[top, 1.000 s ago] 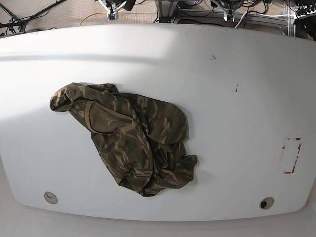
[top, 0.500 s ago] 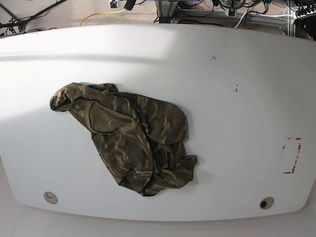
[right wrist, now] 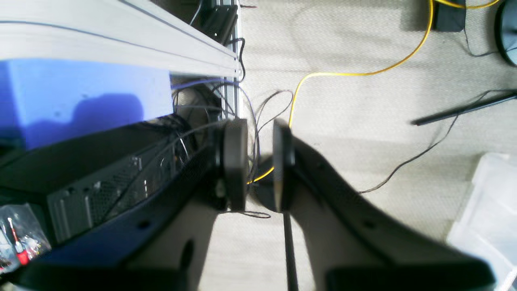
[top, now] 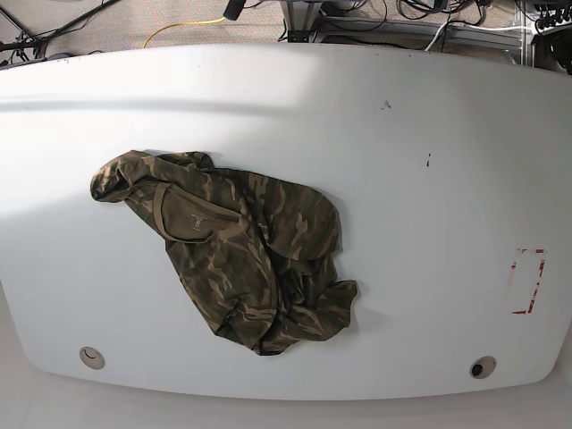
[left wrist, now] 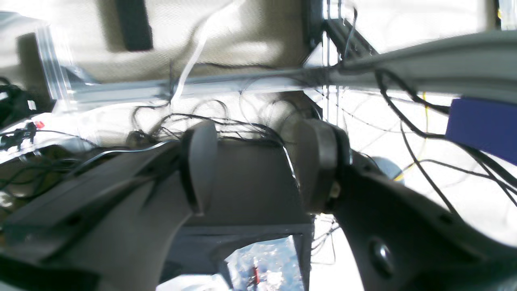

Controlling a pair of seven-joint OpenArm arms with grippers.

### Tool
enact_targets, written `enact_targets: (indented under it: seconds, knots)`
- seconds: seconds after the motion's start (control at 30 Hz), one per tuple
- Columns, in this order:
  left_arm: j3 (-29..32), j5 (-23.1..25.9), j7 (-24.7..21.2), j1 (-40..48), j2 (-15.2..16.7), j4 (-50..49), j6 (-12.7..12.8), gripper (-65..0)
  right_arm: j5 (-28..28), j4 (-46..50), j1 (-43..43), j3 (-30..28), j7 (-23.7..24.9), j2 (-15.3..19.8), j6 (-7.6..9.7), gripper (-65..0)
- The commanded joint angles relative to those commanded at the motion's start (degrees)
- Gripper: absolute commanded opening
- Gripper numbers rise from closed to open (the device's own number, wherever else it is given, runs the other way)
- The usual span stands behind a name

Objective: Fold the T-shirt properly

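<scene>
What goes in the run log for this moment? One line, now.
shirt: crumpled on table, unfolded | left tool: open, empty, off table | right tool: open, narrow gap, empty, over floor | stage: not started

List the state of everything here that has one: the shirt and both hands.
T-shirt: crumpled in a heap on the table, unfolded, neckband showing, nothing touching it.
Left hand: open, empty, away from the table.
Right hand: slightly open, empty, over the floor.
</scene>
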Motion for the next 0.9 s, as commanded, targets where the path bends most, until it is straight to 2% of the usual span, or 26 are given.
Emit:
enact_targets:
  seconds: [0.07,0.23,0.4,0.47,0.67,0.9]
  knots:
    - [-0.7,0.0,0.0,2.11,-0.18,2.55,0.0,-35.6,0.26,2.81,-2.46,-0.09,0.0,-0.26,0.0,-54.9]
    - [-2.37,-0.7,0.0,6.42,0.09,11.25,-0.09,-35.6,7.21,10.9,-8.62,-0.62,0.0,-0.53,0.09,-54.9]
    - [-3.6,-6.68,0.0,10.2,-0.44,17.58,-0.09,-35.6,12.13,17.05,-13.98,-3.34,0.0,0.44,0.09,-54.9]
    - [-4.31,-8.97,0.0,12.4,-1.58,21.98,-0.09,-35.6,14.33,20.66,-16.53,-4.22,-0.09,1.05,0.09,-54.9]
    - [-6.51,-12.75,0.0,16.79,-2.46,30.15,-0.09,-35.6,16.97,28.13,-20.4,-4.92,-0.09,1.23,0.09,-54.9]
    - [-10.02,-15.03,0.09,18.81,-2.2,37.8,-0.09,-35.4,17.14,36.22,-20.31,-4.57,-0.09,1.23,0.09,-54.9]
